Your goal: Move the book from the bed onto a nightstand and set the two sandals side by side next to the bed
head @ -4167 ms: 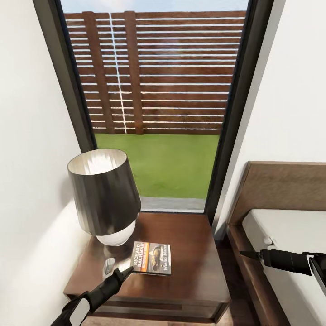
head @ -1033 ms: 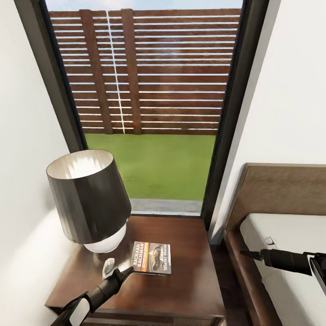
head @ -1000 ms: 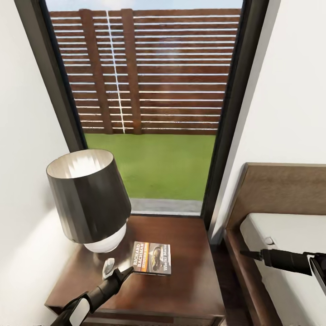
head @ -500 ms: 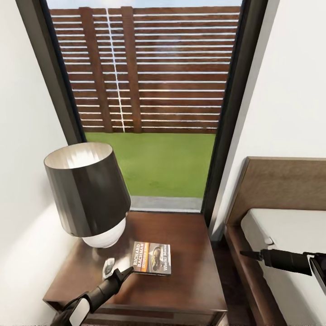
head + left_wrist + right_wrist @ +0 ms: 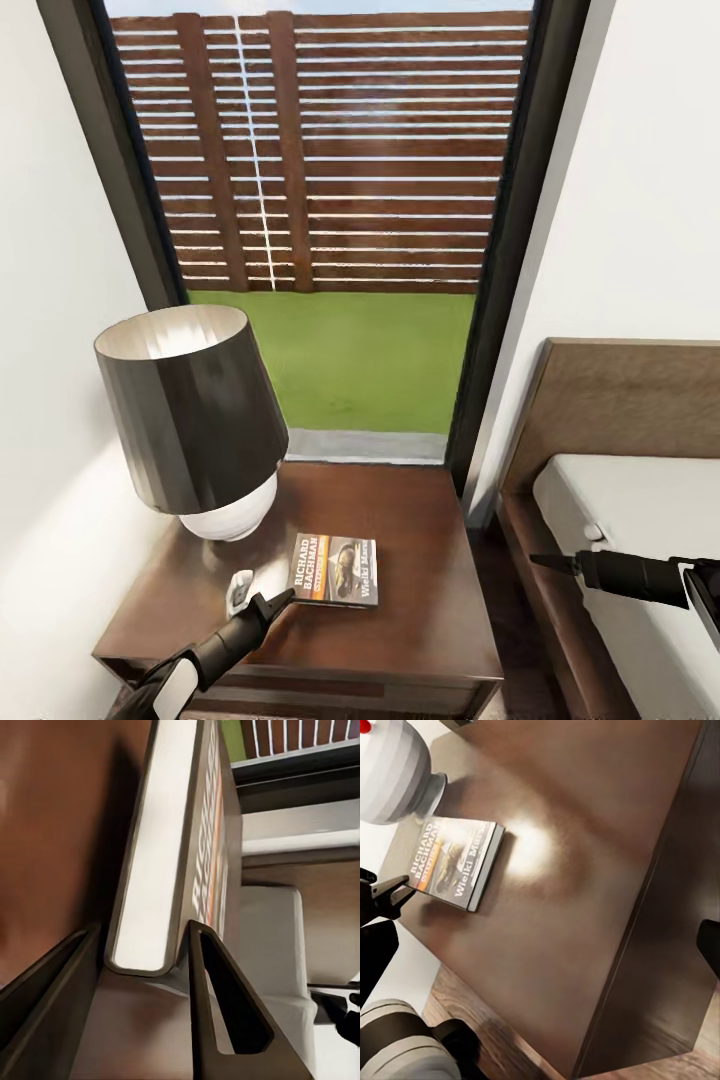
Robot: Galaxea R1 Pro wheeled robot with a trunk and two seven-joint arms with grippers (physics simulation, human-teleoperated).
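The book is above the nightstand, held in your left gripper at its near corner. In the left wrist view the two fingers stand apart with the book's edge between them — closed on it, gripping it. Your right gripper hangs over the gap between nightstand and bed; whether its fingers are together or apart you cannot tell.

Count it out: one book, one lamp, one nightstand, one bed. A small pale object lies just beside the left gripper, too small to name.

On the cover you can read "RICHARD BACHMAN" along an orange band, and in the right wrist view the book shows "Wielki Marsz" in white.

The nightstand top is glossy dark brown wood with a bright glare patch. The lamp has a dark shade over a white base and stands at the back left. Behind it is a tall black-framed window showing a slatted wooden fence and grass — white walls on both sides.
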